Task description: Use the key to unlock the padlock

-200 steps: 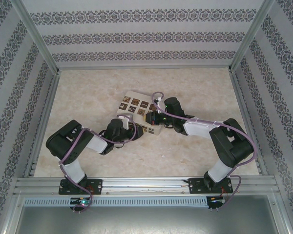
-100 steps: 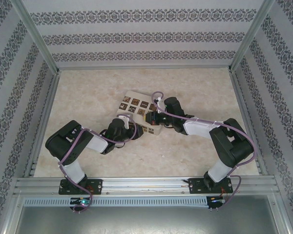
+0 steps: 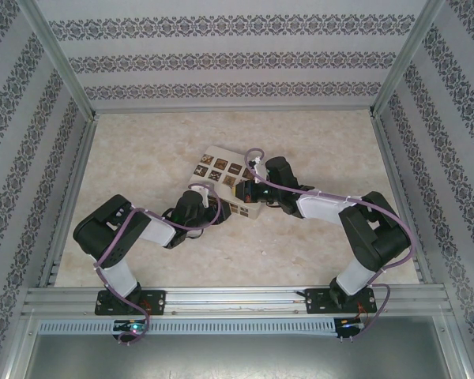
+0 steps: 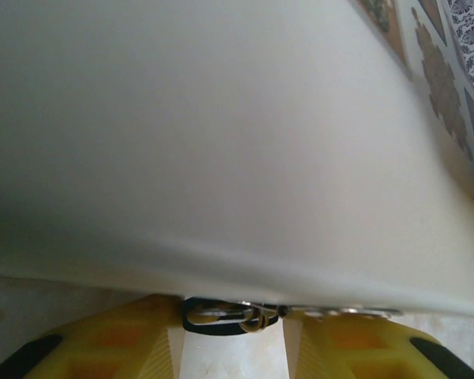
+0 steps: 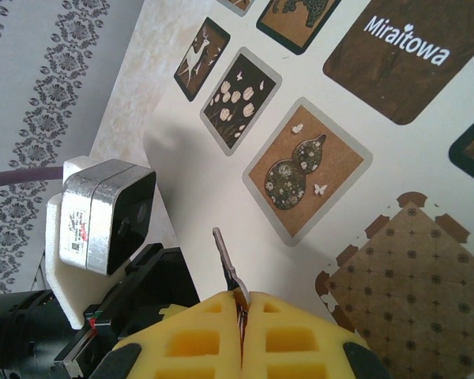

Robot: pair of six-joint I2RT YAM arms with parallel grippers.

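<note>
A cream box with brown patterned tiles [image 3: 221, 170] lies mid-table. In the left wrist view its white side [image 4: 221, 142] looms close. Under the box's lower edge sits a tiny dark-blue thing with thin silver loops, the padlock [image 4: 221, 317]. My left gripper [image 4: 233, 332] has its yellow fingers [image 4: 110, 339] against both ends of it. From above, the left gripper [image 3: 213, 207] is at the box's near left corner. My right gripper [image 5: 241, 298] is shut on the key [image 5: 225, 257], whose silver blade sticks out over the box top [image 5: 316, 158]. Seen from above, the right gripper [image 3: 243, 189] hovers over the box's near right end.
The left arm's wrist camera [image 5: 103, 213] sits close beside the key's tip. Aluminium rails [image 3: 221, 298] run along the near edge and patterned walls [image 3: 221, 63] enclose the marble table [image 3: 316, 245] on three sides.
My left gripper's jaws have narrowed onto the small padlock, and the left wrist has edged slightly towards the box. The right arm holds still with the key.
</note>
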